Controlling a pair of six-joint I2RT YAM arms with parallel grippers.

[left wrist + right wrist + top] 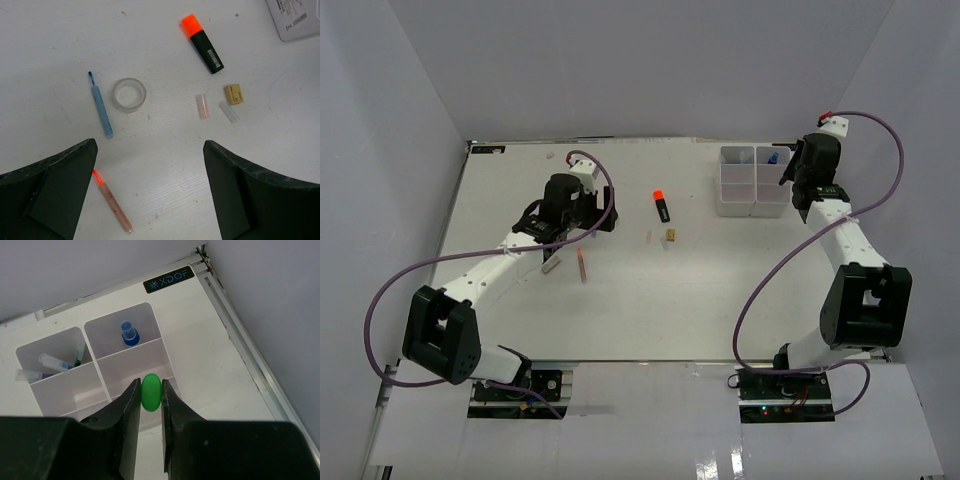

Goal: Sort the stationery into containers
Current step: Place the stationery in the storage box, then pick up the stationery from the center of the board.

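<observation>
**A:** How is the sorting coming along?

**B:** Partly done, I am judging. In the right wrist view the containers (120,307) are already holding a blue-capped bottle (129,333) in the upper-middle compartment and a couple of pens (54,362) in the compartment at left. A green-capped marker (150,395), only its cap showing, is hanging over the boxes at frame centre. I cannot tell which compartment it is over.

**A:** And what is waiting?

**B:** Plenty is lying loose on the surface (50,40) in the left wrist view. An orange-capped marker (202,44) is at upper centre, with a tape ring (129,94) and blue pen (100,105) left of centre. A pink stick (202,106) and tan block (233,94) are right of centre, and a thin orange-tipped pen (112,201) is at lower left.

**A:** The tools?

**B:** The right tool (149,385) is pinching the green cap between nearly closed fingers. The left tool (150,145) is standing wide open, gripping nothing, hovering above the loose items and touching none.
</observation>
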